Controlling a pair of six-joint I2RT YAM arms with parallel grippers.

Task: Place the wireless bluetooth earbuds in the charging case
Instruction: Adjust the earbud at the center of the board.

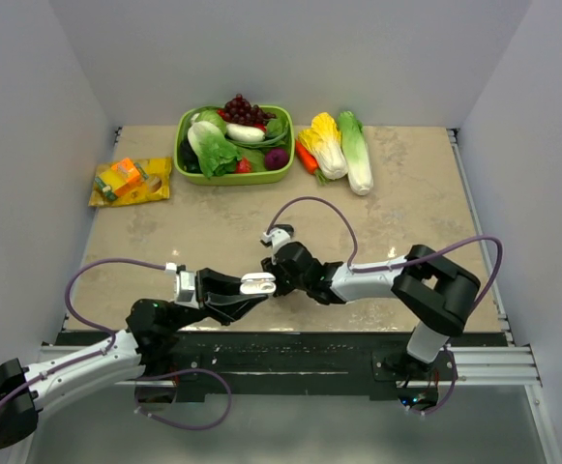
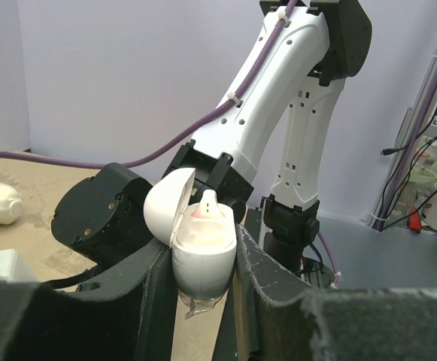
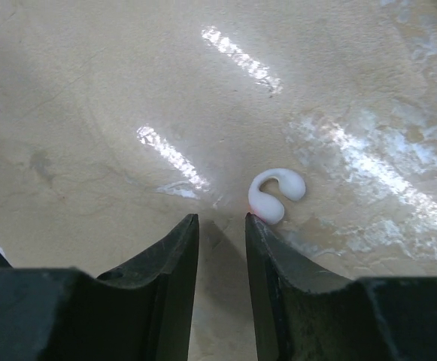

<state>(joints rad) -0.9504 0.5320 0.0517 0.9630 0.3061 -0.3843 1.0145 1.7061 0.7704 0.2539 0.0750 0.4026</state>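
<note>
Inspector: Where does the charging case (image 2: pixel 201 244) sit?

Operator: Off the table (image 3: pixel 128 90), upright and clamped between the two fingers of the left gripper (image 2: pixel 203 259). Its lid (image 2: pixel 165 207) is swung open to the left, and one white earbud (image 2: pixel 207 204) with a pinkish tip stands in the body of the case.

Inspector: And the right gripper (image 3: pixel 222 219)?

Operator: It points down at the tabletop with its jaws slightly parted. Only bare table shows in the narrow gap between them, so it grips nothing.

Inspector: Any bud near it?

Operator: A second white earbud (image 3: pixel 277 194), hook-shaped, lies on the table outside the gap. In the right wrist view its lower end touches, or all but touches, the tip of the right-hand finger (image 3: pixel 267 256).

Inspector: How do the two arms stand?

Operator: In the overhead view the grippers meet near the front middle of the table, the case just beside the right wrist.
</note>
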